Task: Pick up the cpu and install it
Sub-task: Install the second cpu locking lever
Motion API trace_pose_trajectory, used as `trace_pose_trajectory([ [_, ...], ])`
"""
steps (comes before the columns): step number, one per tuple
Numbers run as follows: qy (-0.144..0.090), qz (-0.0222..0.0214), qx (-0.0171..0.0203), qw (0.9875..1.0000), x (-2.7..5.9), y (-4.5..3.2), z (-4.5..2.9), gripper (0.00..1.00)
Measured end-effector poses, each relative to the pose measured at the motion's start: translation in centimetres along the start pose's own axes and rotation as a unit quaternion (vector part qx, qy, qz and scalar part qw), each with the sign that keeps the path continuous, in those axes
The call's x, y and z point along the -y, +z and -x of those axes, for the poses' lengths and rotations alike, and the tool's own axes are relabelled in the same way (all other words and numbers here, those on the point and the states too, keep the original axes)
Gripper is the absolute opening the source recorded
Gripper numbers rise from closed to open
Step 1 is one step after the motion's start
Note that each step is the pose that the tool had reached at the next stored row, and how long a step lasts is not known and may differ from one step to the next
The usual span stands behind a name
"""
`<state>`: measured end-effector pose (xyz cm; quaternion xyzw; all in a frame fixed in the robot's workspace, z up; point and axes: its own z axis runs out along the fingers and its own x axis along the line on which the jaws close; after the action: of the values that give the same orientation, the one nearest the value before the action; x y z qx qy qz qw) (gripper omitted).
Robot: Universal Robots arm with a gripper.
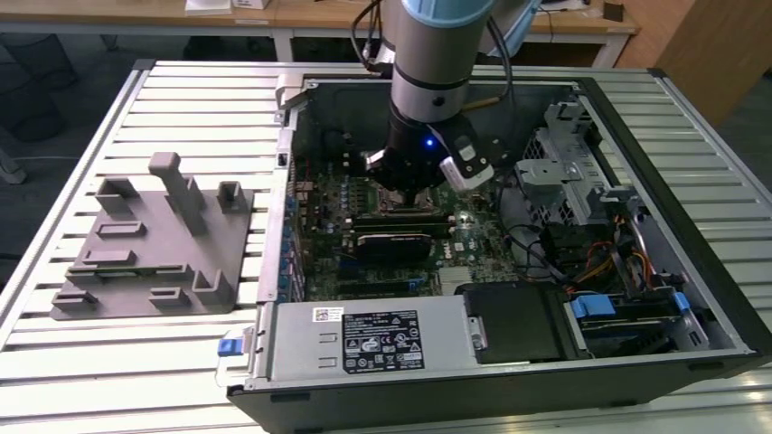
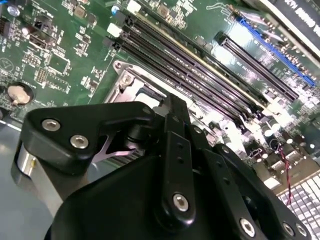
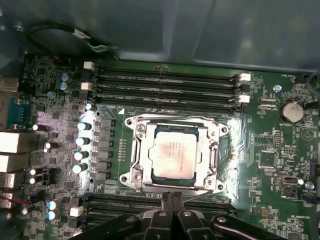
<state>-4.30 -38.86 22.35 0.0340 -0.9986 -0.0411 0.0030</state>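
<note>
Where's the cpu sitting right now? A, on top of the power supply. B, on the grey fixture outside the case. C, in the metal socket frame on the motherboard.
C: in the first wrist view the cpu lies inside the metal socket frame on the motherboard, between the memory slots.

My arm has a light blue joint cap over a silver tube, then a black wrist part with a small blue light. A black cable runs along it. In both wrist views the gripper shows matte black links with round silver screws.
</note>
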Motion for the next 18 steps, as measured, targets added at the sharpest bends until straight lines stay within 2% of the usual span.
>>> trace_pose_trajectory([
  [4,0.000,0.0015,0.0000,1.0000,0.12,0.35,-0.25,0.11],
  [13,0.000,0.0130,0.0008,0.9999,0.59,0.68,-1.74,0.11],
  [18,0.000,0.0139,0.0008,0.9999,0.73,1.19,-2.07,0.11],
])
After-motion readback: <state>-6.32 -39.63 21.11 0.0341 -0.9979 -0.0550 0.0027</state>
